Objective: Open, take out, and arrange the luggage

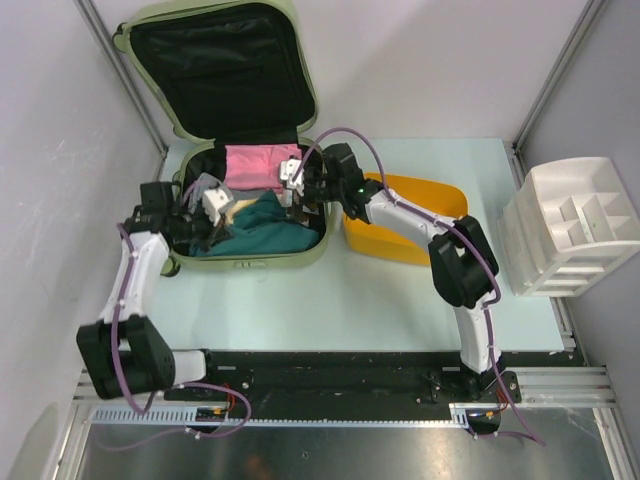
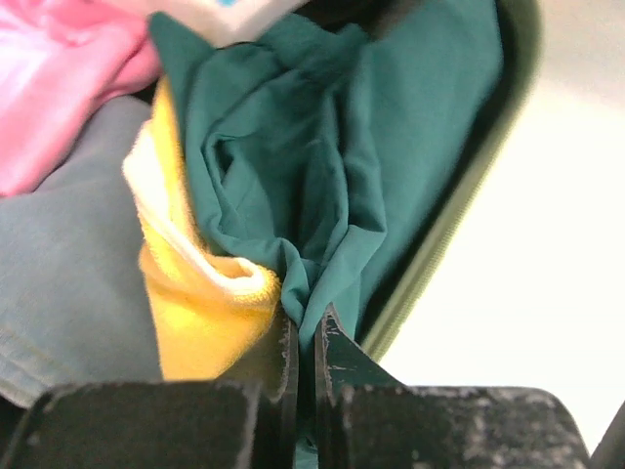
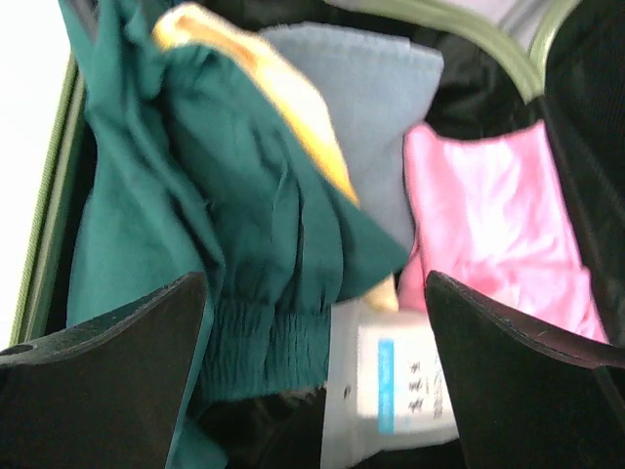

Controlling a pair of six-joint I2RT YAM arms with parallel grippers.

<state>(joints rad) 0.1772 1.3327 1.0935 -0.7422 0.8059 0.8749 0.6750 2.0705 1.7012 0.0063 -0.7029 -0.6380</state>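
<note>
Surface: pale blue-green table (image 1: 400, 300), black rail along the near edge where both arm bases are bolted. Room: plain grey-white wall panels on three sides, metal frame posts running up in the back corners.

The luggage (image 1: 270, 262) sits at the far left of the table, open, with its black-lined lid propped up towards the back left corner. The base is packed: pink garment (image 1: 262, 165) at the back, teal garment (image 1: 270, 225) in front, yellow towel (image 2: 195, 313) and a grey-blue cloth (image 3: 381, 107) in between.

Left gripper (image 2: 305, 342): clenched, with a fold of the teal garment pinched between the jaws and the yellow towel pressed against the left finger.

Right gripper (image 3: 314, 293): released, jaws spread wide above the clothes and holding nothing.

Around: yellow tub (image 1: 445, 200) just right of the luggage, white divided tray (image 1: 560, 180) at the right table edge.

In the way: the right arm crosses over the tub's left end. Both wrists crowd over the luggage base and hide much of it from above.
</note>
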